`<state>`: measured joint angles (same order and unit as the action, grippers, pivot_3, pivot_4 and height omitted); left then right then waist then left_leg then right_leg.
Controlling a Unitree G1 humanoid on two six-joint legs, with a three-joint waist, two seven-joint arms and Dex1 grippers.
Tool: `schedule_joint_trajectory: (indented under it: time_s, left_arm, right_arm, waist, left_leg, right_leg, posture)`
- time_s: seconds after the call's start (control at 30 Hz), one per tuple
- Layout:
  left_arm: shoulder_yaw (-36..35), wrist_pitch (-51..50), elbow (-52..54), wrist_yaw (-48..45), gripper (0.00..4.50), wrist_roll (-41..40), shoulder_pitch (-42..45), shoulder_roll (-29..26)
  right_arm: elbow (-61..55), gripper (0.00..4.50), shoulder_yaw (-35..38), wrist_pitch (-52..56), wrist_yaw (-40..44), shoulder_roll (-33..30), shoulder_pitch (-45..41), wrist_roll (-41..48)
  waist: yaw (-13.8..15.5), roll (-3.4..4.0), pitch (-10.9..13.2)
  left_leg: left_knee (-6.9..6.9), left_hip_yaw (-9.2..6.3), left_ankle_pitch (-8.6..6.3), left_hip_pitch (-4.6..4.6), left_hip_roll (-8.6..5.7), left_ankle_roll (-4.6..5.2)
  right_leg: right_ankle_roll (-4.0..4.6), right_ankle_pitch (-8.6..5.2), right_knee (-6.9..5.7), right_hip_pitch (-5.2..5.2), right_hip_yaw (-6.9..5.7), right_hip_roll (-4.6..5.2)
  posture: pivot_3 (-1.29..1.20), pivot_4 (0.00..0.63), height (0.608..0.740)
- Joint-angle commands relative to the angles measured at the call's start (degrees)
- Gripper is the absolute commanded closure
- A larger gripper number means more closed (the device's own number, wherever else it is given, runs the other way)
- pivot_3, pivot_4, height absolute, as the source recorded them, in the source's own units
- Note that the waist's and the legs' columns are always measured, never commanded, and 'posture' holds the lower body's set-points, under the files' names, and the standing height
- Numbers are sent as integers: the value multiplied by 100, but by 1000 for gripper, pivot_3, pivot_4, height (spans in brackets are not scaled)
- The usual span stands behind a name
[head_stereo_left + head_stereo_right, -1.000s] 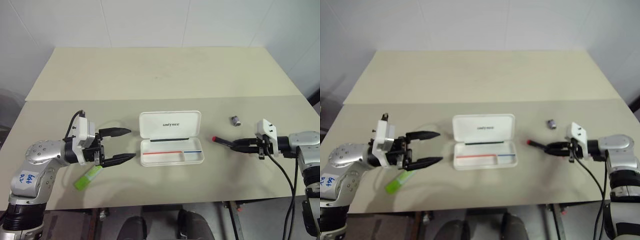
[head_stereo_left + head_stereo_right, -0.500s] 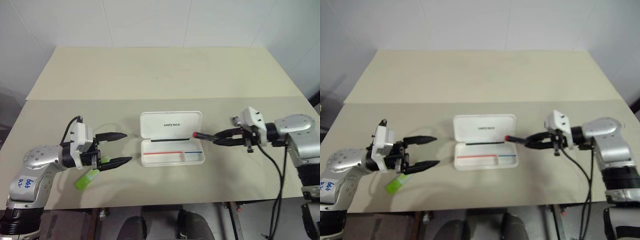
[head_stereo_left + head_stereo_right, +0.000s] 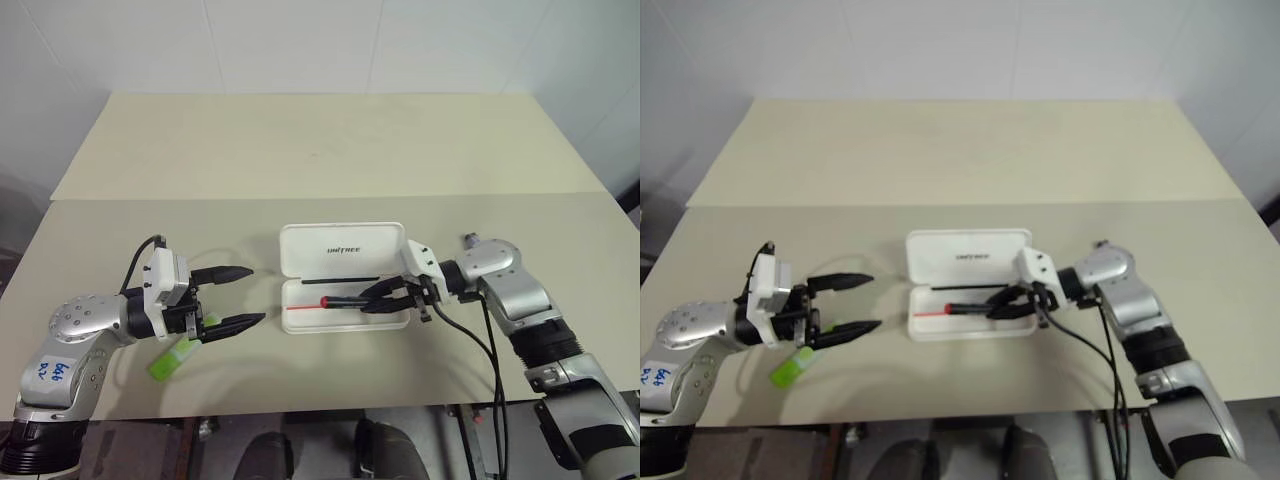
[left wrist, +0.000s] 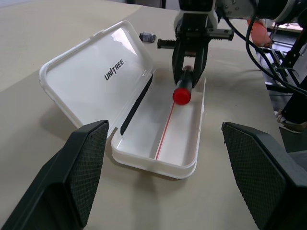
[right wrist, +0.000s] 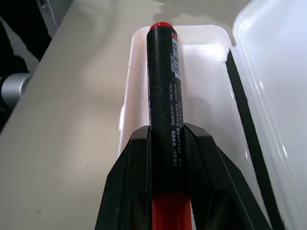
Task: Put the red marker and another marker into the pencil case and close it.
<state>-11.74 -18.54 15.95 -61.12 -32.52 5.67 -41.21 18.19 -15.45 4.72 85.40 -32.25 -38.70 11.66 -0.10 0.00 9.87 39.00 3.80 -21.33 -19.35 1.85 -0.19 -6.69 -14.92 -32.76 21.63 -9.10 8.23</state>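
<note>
The white pencil case lies open at the table's middle, its lid leaning back and the "UNITREE" lettering showing. My right gripper is shut on the red marker and holds it lengthwise just over the case's tray, red end pointing left. Seen along the right wrist, the black barrel sticks out between the two fingers above the tray. My left gripper stands open left of the case, with nothing between its fingers. The lime-green marker lies on the table just under and in front of it.
A small grey cap-like piece sits on the table behind the case's right end, near my right forearm. The table's front edge runs close below both arms, and a seam crosses the tabletop behind the case.
My right gripper has carried the red marker leftward from the table's right side to over the case's tray. The left gripper has stayed where it was, still open.
</note>
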Motion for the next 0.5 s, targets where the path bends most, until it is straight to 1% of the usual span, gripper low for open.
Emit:
schedule_joint_trajectory:
  time_s: [0.03,0.27,0.5]
  left_arm:
    - [-56,90,293,95,448,-42,-101,30]
    - [-89,100,380,212,448,-61,-218,56]
    - [-79,120,373,245,448,-54,-214,64]
  right_arm:
    - [161,3924,36,-242,-44,144,-284,-50]
    - [504,3924,15,-478,-118,357,-565,-209]
    - [725,3924,-25,-699,-194,455,-636,-393]
  waist:
    - [-10,0,0]
    - [-11,0,0]
    - [-13,1,1]
  left_leg:
    - [1,2,0,0,0,0]
    - [-1,-1,0,1,1,0]
    - [-1,-2,0,1,1,-1]
  right_leg:
    - [0,0,0,0,1,0]
    - [1,0,-4,1,0,0]
    - [1,-1,-6,1,0,0]
  posture:
    - [0,150,740]
    - [0,150,740]
    - [0,150,740]
